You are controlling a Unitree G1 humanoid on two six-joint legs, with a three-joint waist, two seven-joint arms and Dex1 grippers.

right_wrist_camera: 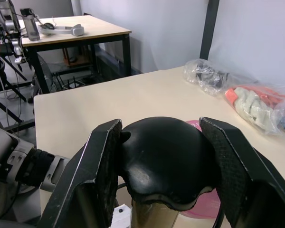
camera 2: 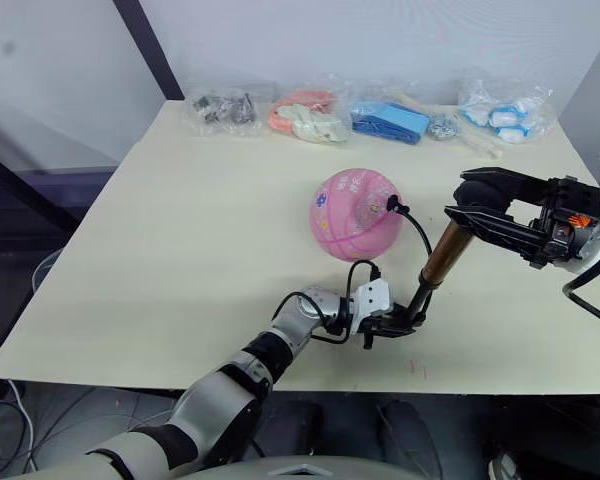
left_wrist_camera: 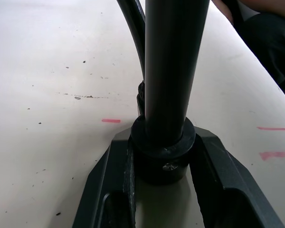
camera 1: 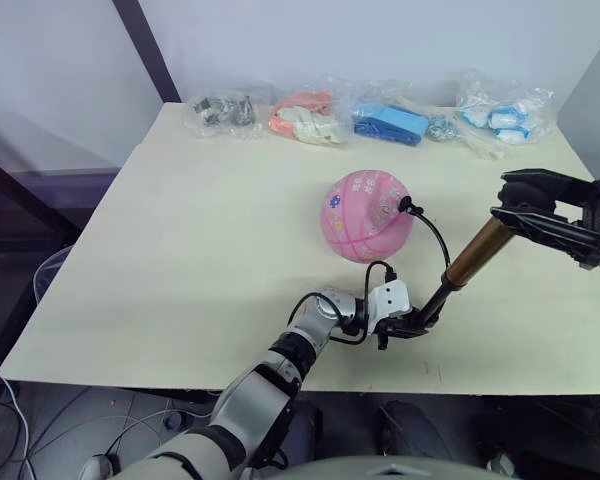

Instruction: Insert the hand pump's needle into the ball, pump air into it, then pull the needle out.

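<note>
Two grippers hold the hand pump (camera 1: 464, 262) at opposite ends, its needle (camera 1: 403, 204) in the ball (camera 1: 367, 215).

Both sets of jaws are closed on the pump, which slants from the lower middle of the head views up to the right. The left gripper (camera 1: 408, 326), low in the frame near the desk's (camera 1: 180, 260) front edge, clamps the black bottom cap against the desk top. The right gripper (camera 1: 525, 207), at the right edge, has its jaws on either side of the black T-handle above the bronze-gold barrel. A thin black hose (camera 1: 435, 232) arcs from the pump's foot up to the pink ball at the centre of the desk, where the small black fitting sits at the ball's upper right side. Clear bags (camera 1: 310, 116) line the desk's far edge across the top of the frame.
</note>
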